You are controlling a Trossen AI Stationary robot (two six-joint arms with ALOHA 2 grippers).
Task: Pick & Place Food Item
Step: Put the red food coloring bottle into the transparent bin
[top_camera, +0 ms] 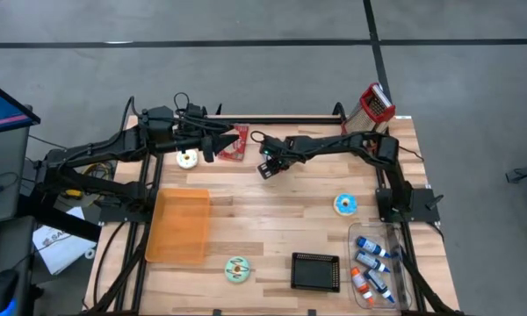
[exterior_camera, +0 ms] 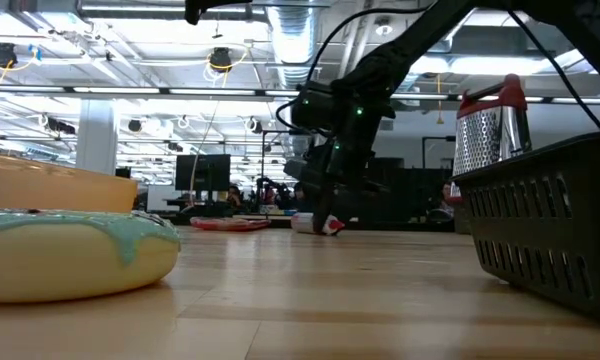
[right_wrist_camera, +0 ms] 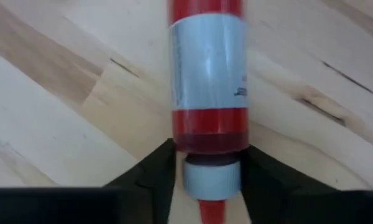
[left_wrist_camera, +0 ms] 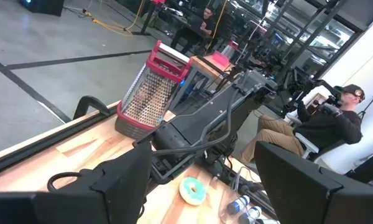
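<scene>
Red bottle [right_wrist_camera: 207,81] neck between right hand [right_wrist_camera: 205,171] fingers, on table [right_wrist_camera: 62,93].

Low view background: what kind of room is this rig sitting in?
Probably an open robotics lab or workshop: exposed ceiling ducts and strip lighting overhead, other workstations with monitors behind the wooden table, and a seated person nearby.

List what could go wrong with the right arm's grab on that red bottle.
The right gripper has its fingers around the red bottle's cap end only, so the long body may droop or swing on lifting. The bottle is round and lying on the table; it might roll or squirt out as the fingers close. The left gripper hovers well above, so a collision seems unlikely.
</scene>
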